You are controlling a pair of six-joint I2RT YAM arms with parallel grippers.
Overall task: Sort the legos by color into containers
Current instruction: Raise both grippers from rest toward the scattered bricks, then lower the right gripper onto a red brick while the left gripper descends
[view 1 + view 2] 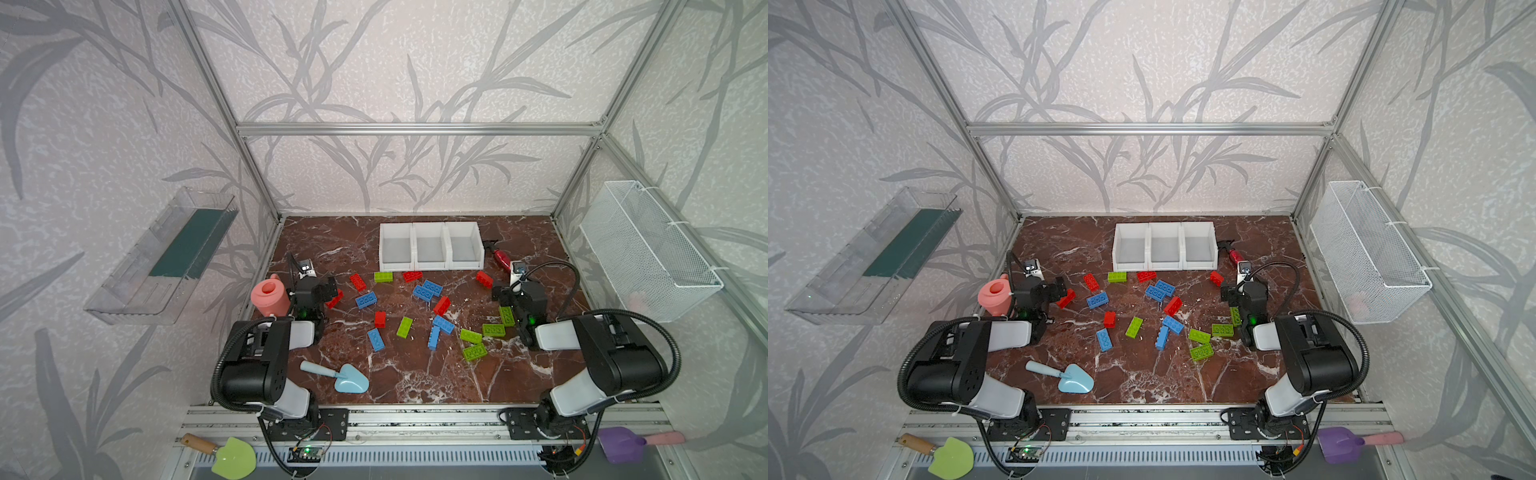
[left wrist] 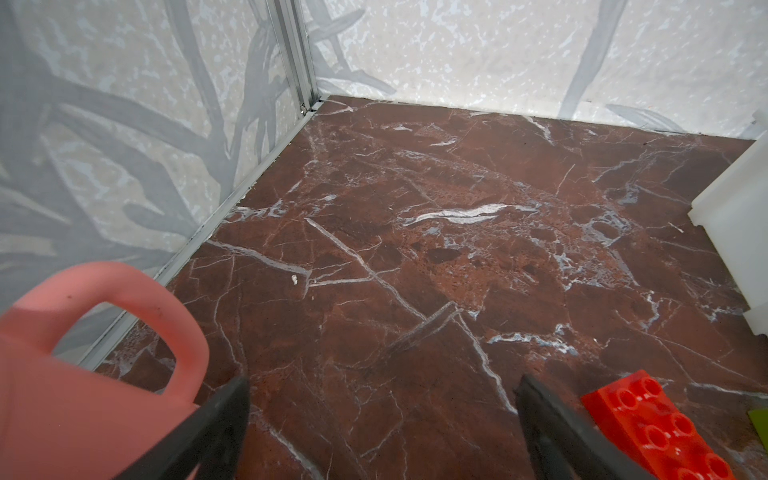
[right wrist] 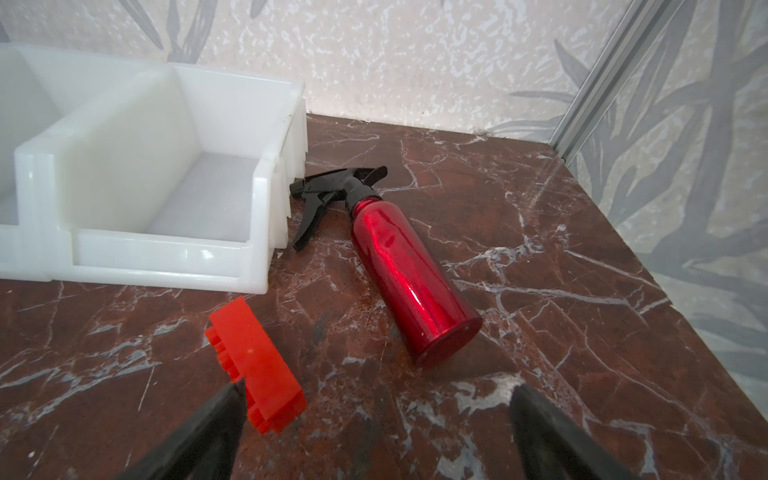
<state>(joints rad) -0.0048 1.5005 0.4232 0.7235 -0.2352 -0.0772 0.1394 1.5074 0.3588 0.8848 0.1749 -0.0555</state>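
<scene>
My left gripper [image 2: 384, 386] hangs with fingers spread wide, empty, just beside a red brick [image 2: 656, 428]; my right gripper [image 3: 379, 388] is likewise spread and empty. I see the legos [image 1: 428, 291] (red, blue, green mixed) scattered on the table [image 1: 415, 374] in front of the containers [image 1: 414, 245].

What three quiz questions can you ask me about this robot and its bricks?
1. True or false: all three white bins are empty.
2. How many colours do the legos lying on the table come in? A) two B) three C) five
3. Fill in the missing word: the left gripper and the right gripper both have their jaws ___, with nothing held.

Key: 1 true; 2 B (red, blue and green); 3 open.
</scene>
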